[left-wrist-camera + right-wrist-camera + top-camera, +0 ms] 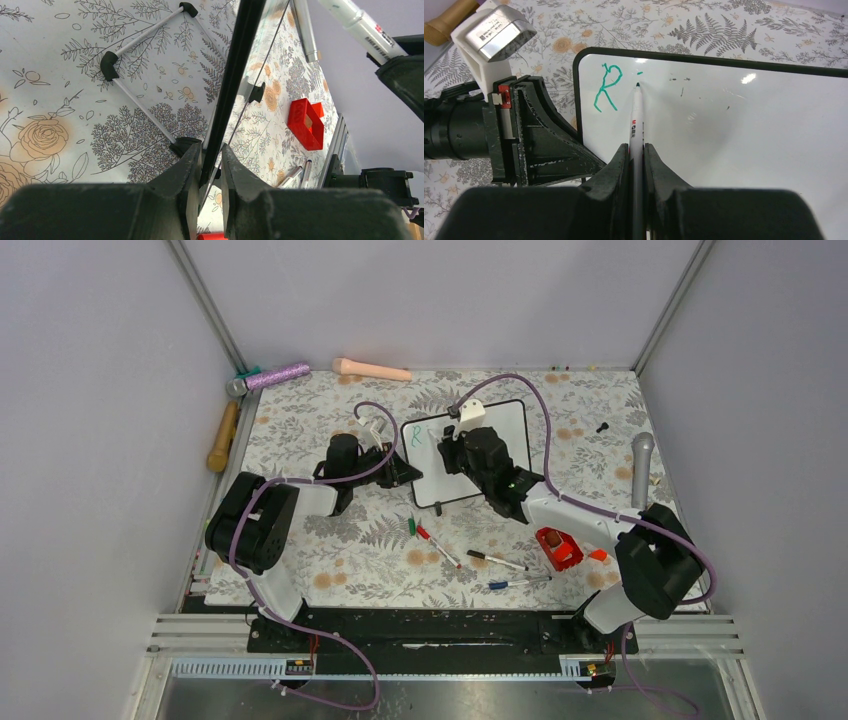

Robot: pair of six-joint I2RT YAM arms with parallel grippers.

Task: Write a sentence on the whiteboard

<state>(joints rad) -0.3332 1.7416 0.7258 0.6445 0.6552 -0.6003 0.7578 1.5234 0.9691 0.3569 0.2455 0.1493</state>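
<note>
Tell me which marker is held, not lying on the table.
The white marker with the green tip, clamped in the right gripper over the whiteboard; the other markers lie loose on the table.

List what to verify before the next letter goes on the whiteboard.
1. Left gripper clamped on the whiteboard edge: ok.
2. Right gripper shut on the marker: ok.
3. Marker uncapped, tip pointing at the board: ok.
4. Tip touching the surface: cannot tell.
5. Blank space to the right of the green R: ok.
</note>
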